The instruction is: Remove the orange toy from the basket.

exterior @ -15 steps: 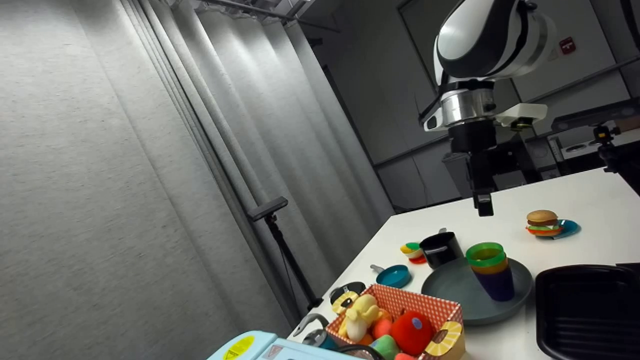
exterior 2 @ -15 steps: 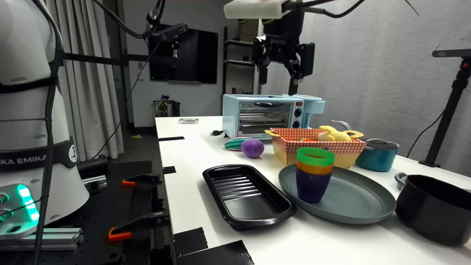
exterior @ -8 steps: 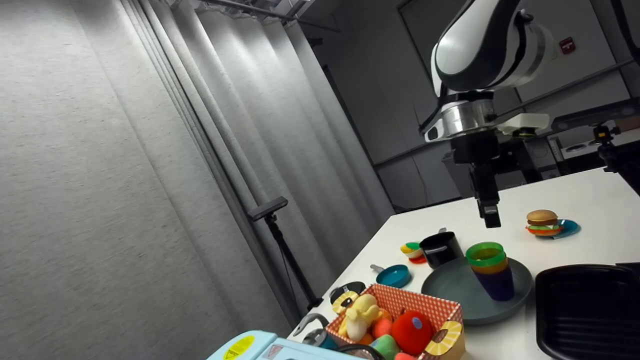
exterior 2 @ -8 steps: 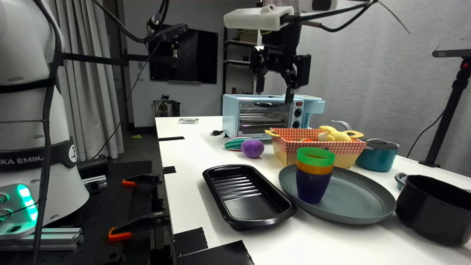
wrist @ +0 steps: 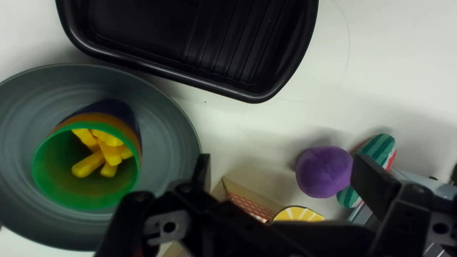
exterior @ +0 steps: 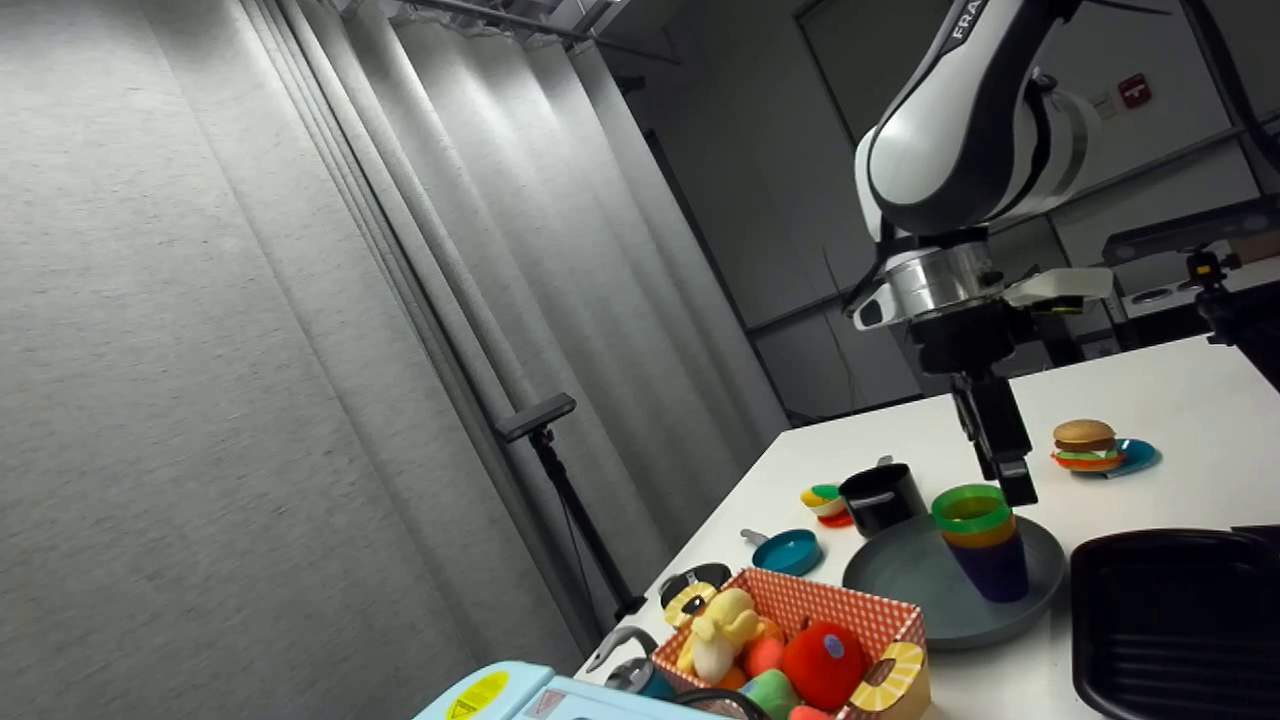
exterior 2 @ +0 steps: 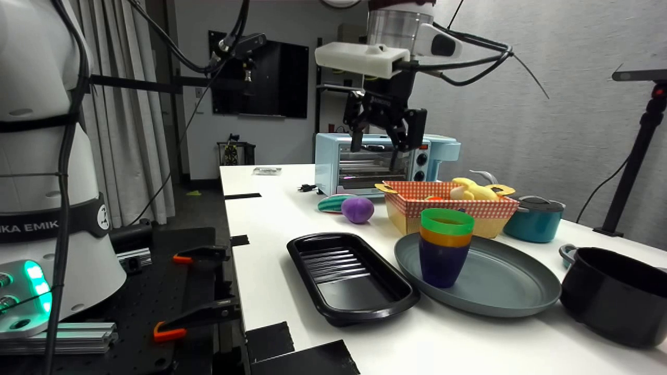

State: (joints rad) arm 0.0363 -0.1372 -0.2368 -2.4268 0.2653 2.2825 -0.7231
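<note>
The basket (exterior: 838,603) is a tan box with a red-checked lining, near the blue oven; it also shows in an exterior view (exterior 2: 405,221). The orange toy (exterior: 765,654) lies inside, between a yellow plush toy (exterior: 722,630) and a larger red round toy (exterior: 826,665), partly hidden by them. In an exterior view only a small reddish bit shows over the rim. My gripper (exterior 2: 375,151) is open and empty, above the table and apart from the basket. In the wrist view the gripper (wrist: 287,175) has its fingers wide apart, and the basket (wrist: 249,194) is mostly hidden behind it.
Stacked cups (exterior 2: 445,247) stand on the grey plate (exterior 2: 513,281) by the basket. A black tray (exterior 2: 354,281), a purple toy (wrist: 323,172) and a watermelon toy (wrist: 378,148) lie nearby. The blue oven (exterior 2: 328,164) and black pot (exterior 2: 615,297) stand around the basket.
My gripper has moved down, tilting a little, drifting right in an exterior view and slightly left in an exterior view. It stays open. The basket and toys have not moved.
</note>
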